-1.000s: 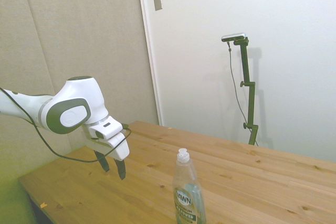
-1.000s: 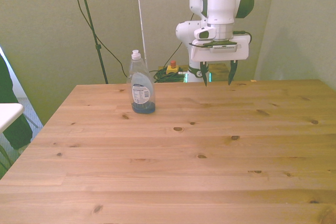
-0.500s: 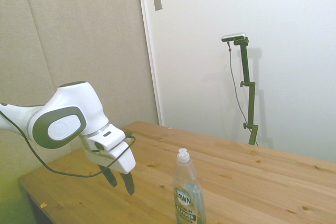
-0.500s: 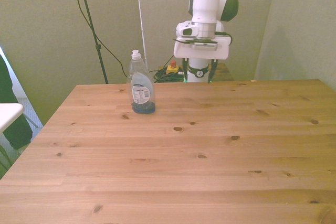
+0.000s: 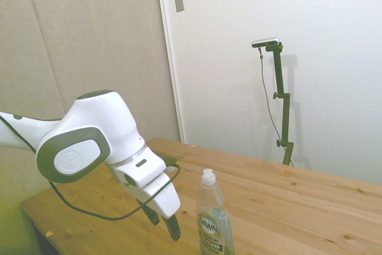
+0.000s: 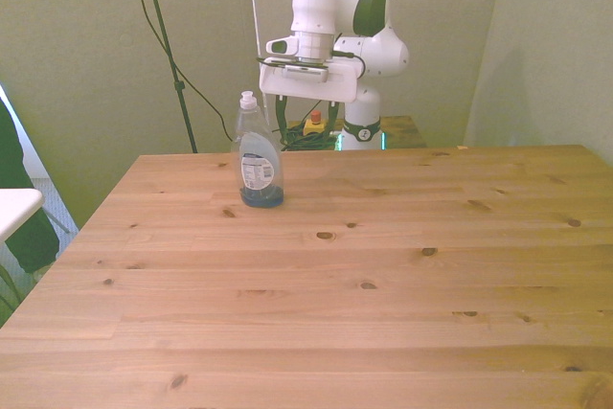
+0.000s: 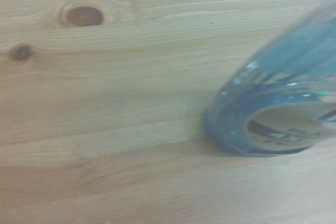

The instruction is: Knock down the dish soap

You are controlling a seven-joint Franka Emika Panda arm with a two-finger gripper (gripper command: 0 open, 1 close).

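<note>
The dish soap (image 6: 257,162) stands upright on the wooden table (image 6: 383,265) near its far edge, toward the front view's left. It is a clear bottle of blue-green liquid with a white cap (image 5: 208,177) and a Dawn label (image 5: 210,230). My gripper (image 6: 306,125) hangs open just behind the bottle and a little to the front view's right, apart from it. In the side view the gripper (image 5: 164,223) sits low beside the dish soap (image 5: 214,222), its dark fingers pointing down and tilted. The wrist view shows the dish soap's base (image 7: 273,114) up close on the wood.
A red and yellow button box (image 6: 312,123) and cables lie behind the table's far edge by the robot base. A dark shape (image 6: 17,193) and a white surface (image 6: 14,206) sit at the front view's left edge. The table's near edges lie far from the bottle.
The gripper has swung toward the front view's left and come slightly higher, closing the gap to the bottle. The bottle has stayed upright in place.
</note>
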